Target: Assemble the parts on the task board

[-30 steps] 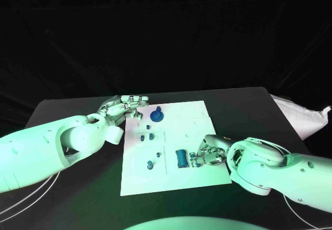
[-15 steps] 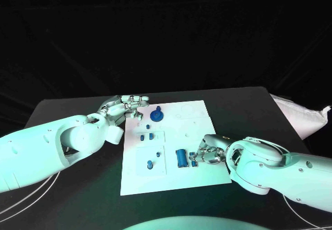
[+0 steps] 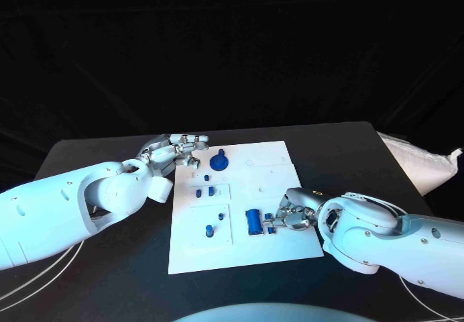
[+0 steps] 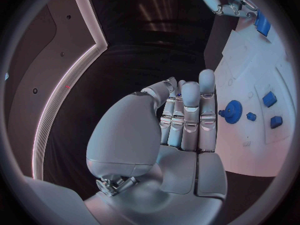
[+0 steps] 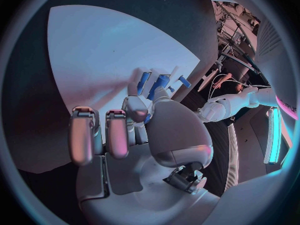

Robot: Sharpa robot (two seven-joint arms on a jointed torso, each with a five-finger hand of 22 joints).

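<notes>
Task board (image 3: 253,201): white plate lying flat on the black tabletop (image 3: 96,157), in the middle of the head view, between the two arms.
Round blue part (image 3: 219,161): stands near the board's upper left corner, just right of the left hand.
Small blue parts (image 3: 204,191): a few short pieces in the board's left half, below the round part; two more (image 3: 210,230) lie lower down, towards the board's lower left.
Blue cylinder (image 3: 252,222): lies lengthwise at the board's lower middle, just left of the right hand.
Left hand (image 3: 177,151): at the board's upper left edge, over the tabletop; the left wrist view shows its fingers (image 4: 187,115) straight and pressed together, released, holding nothing.
Right hand (image 3: 293,213): low over the board's lower right part; its fingers (image 3: 275,222) curl in at a small blue part (image 3: 271,229) beside the cylinder. In the right wrist view the thumb and one finger meet on a blue piece (image 5: 149,116); a firm grasp I cannot tell.
</notes>
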